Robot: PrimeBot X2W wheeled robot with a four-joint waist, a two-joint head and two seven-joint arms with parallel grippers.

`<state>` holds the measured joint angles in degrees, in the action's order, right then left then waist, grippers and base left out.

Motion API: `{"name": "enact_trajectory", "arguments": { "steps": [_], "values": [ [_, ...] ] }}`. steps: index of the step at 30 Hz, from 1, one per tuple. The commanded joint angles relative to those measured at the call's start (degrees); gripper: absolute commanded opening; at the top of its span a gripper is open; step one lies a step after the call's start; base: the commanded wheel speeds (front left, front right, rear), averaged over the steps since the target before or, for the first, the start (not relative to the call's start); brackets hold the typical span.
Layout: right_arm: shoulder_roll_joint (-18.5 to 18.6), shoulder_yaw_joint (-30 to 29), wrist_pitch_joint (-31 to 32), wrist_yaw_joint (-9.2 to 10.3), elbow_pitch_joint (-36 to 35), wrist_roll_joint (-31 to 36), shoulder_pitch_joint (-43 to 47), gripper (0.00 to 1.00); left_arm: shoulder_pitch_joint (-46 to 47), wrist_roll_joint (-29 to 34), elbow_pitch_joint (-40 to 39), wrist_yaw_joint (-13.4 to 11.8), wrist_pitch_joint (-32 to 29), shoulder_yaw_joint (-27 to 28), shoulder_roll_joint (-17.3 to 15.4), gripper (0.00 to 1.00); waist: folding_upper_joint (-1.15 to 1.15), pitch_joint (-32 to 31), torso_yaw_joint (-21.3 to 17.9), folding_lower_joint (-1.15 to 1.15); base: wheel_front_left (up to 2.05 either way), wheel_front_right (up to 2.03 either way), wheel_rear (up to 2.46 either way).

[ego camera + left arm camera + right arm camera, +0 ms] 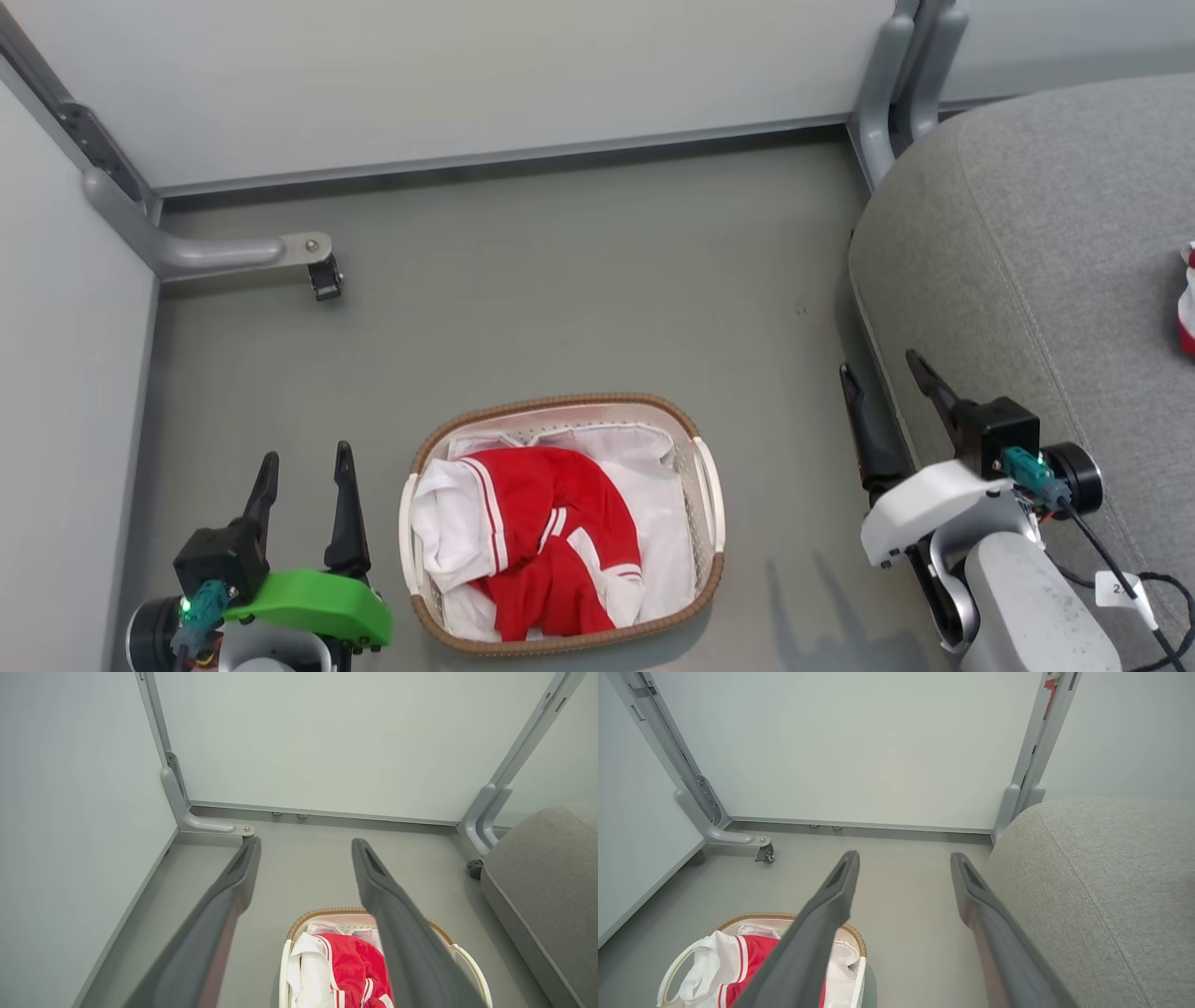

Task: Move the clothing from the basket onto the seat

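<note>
Lying in the basket [560, 401], a red garment [551, 523] partly covers loose white cloth [653, 467]. Left pincer [306, 453] and right pincer [879, 362] hover spread, empty; a red-and-white scrap [1187, 313] on the seat [1027, 233] is perhaps another garment.

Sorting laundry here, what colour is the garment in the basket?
The garment is red with white stripes, clearest in the head view.

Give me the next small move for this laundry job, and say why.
Probably swing the left gripper right and down over the red garment in the basket. Both grippers are open and empty, and the left one stands just beside the basket, nearer than the right gripper by the seat.
</note>
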<state>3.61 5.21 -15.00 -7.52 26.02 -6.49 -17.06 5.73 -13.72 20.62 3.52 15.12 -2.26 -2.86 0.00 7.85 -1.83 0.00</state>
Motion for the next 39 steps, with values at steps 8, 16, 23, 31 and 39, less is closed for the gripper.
{"name": "enact_trajectory", "arguments": {
  "steps": [8,16,23,31,39],
  "values": [
    [-0.06,-0.21,-0.28,0.06,-0.04,0.15,3.4,1.0,-3.51,-0.75,-0.69,-0.17,0.05,-0.14,-0.09,1.0,0.0,-2.32,1.07,0.0,0.0,0.0,0.0],
    [-0.21,-0.17,-0.28,0.06,-0.06,-0.24,3.55,1.0,-4.08,-1.65,-1.36,0.62,0.05,-0.59,-0.09,1.0,0.0,-2.5,1.03,0.0,0.0,0.0,0.0],
    [-0.19,0.23,-0.28,0.06,-0.69,-0.37,2.04,1.0,-2.3,-2.17,-1.21,0.93,0.05,-1.87,-0.09,1.0,0.0,-0.81,0.51,0.0,0.0,0.0,0.0],
    [-0.02,0.94,-0.28,0.06,-3.77,-0.72,-1.0,1.0,1.26,-3.02,0.64,1.34,0.05,-5.18,-0.1,1.0,0.0,5.93,-0.68,0.0,0.0,0.0,0.0],
    [0.13,2.46,-0.28,0.06,-8.31,-1.75,-6.15,1.0,8.82,-4.21,8.8,2.28,0.04,-10.79,-0.13,1.0,0.0,16.02,-3.02,0.0,0.0,0.0,0.0]
  ]
}}
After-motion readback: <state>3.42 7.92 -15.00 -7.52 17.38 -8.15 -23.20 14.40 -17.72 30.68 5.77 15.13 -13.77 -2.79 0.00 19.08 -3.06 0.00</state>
